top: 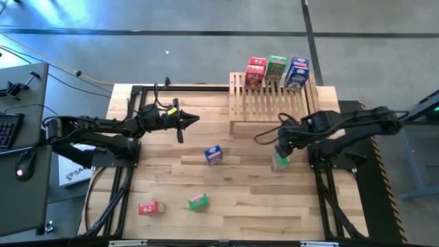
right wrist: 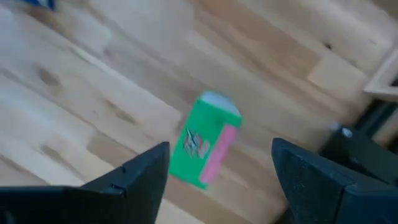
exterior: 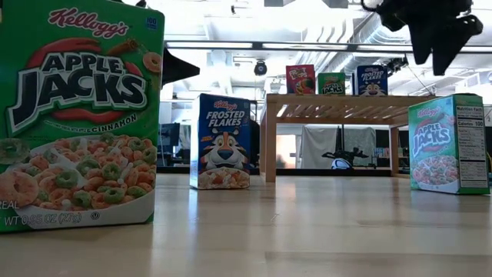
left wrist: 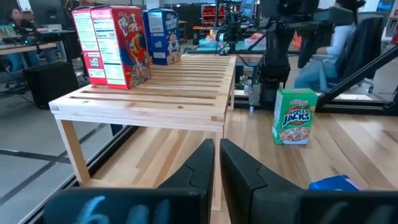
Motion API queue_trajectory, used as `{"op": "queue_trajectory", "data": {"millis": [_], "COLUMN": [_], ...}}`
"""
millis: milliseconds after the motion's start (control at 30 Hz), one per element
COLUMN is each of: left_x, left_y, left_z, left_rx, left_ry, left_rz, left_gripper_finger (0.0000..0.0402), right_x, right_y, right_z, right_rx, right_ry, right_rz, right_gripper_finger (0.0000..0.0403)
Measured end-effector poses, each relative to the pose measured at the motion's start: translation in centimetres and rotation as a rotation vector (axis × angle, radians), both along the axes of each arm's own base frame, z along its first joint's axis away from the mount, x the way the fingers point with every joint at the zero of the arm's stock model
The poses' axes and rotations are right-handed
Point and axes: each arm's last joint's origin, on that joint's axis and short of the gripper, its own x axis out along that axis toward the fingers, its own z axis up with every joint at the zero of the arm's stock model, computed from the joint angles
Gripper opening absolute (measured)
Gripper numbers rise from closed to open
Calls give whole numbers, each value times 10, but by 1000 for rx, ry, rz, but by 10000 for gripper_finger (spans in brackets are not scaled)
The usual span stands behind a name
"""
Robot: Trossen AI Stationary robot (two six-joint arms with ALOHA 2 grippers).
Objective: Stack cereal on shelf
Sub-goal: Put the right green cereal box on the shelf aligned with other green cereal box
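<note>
The wooden slatted shelf (top: 274, 103) stands at the table's far right and carries two red (top: 255, 72), one green (top: 276, 70) and two blue cereal boxes (top: 297, 73) upright along its far edge. A green box (top: 280, 161) stands upright on the table in front of the shelf. My right gripper (top: 285, 147) hangs open above it, and in the right wrist view the box (right wrist: 208, 140) shows below and between the spread fingers, untouched. A blue box (top: 213, 155), another green box (top: 198, 201) and a red box (top: 151, 207) rest on the table. My left gripper (top: 188, 122) waits shut, left of the shelf.
The low view shows the shelf (exterior: 338, 104) raised on legs, with open space under it. The near green box (exterior: 77, 115) and the blue box (exterior: 223, 142) stand upright. Bare planks lie between the boxes. A person sits beyond the table's right edge in the left wrist view.
</note>
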Motion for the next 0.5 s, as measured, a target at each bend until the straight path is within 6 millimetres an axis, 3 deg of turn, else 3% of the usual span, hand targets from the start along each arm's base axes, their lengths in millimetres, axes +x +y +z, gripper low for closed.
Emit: {"op": "queue_trajectory", "data": {"millis": [267,500], "left_x": [0,0], "left_y": [0,0], "left_z": [0,0], "left_rx": [5,-6], "left_ry": [0,-3], "left_rz": [6,7], "left_gripper_finger": [16,16], "right_x": [30,32], "right_y": [10,15], "right_z": [-7,-12], "right_rx": [90,121], "right_ry": [103,147], "right_rz": [30,-82], "right_gripper_finger": [303,330]}}
